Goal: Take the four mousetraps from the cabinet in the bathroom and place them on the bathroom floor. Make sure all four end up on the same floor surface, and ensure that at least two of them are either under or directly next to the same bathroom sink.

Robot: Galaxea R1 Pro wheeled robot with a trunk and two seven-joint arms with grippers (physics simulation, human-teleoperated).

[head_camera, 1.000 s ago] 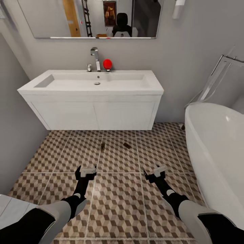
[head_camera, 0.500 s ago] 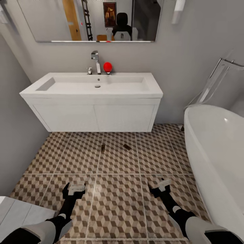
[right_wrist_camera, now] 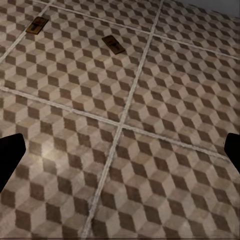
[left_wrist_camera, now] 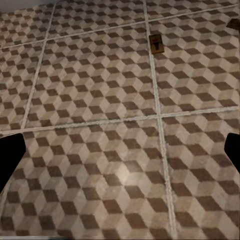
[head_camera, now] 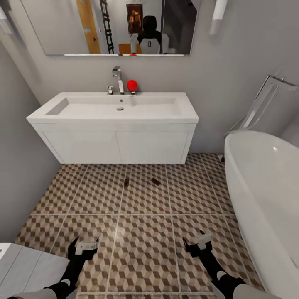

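Two mousetraps lie on the bathroom floor (head_camera: 145,249) just in front of the bathroom sink (head_camera: 116,120), one (head_camera: 126,182) left of the other (head_camera: 155,181). They are small tan boards with dark wire. The left wrist view has one mousetrap (left_wrist_camera: 156,43) ahead and another (left_wrist_camera: 233,23) at its edge. Both mousetraps (right_wrist_camera: 37,25) (right_wrist_camera: 114,44) lie ahead in the right wrist view. My left gripper (head_camera: 85,246) (left_wrist_camera: 120,155) and right gripper (head_camera: 199,243) (right_wrist_camera: 120,150) hover open and empty over the tiles, well short of the traps. The cabinet is in view.
A white bathtub (head_camera: 265,187) fills the right side. A grey wall (head_camera: 16,166) closes the left. On the sink stand a chrome faucet (head_camera: 118,77) and a red ball (head_camera: 132,85), under a mirror (head_camera: 112,25). A white surface (head_camera: 20,265) sits at lower left.
Both arms have drawn back toward my body, so the grippers are farther from the two traps. The view has shifted a little. The traps have not moved.
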